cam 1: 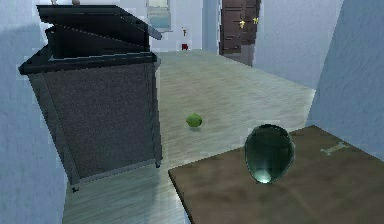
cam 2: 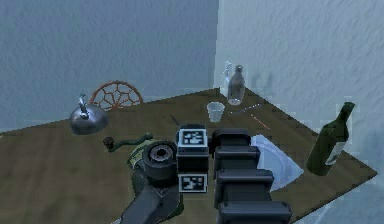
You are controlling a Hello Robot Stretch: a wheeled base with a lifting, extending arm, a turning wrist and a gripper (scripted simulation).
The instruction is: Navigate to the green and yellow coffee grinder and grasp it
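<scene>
On the brown table (cam 2: 60,165) in the arm side view lies a small green and dark thing (cam 2: 133,150) with a thin crank-like arm to its left; it could be the coffee grinder. My gripper (cam 2: 150,168) shows as a dark round body just left of the two white marked squares (cam 2: 192,140), at the end of the dark arm (cam 2: 242,185). The green thing lies at or behind the gripper's far end on the tabletop, so I cannot tell whether the gripper holds anything.
Also on the table: a metal kettle (cam 2: 87,118), a round wire piece (cam 2: 117,96), a clear cup (cam 2: 214,110), a clear bottle (cam 2: 235,85), a dark wine bottle (cam 2: 332,140) and a white plate (cam 2: 278,165). Ahead stand a dark bin (cam 1: 95,100), a green ball (cam 1: 193,120) and a dark green vase (cam 1: 268,153).
</scene>
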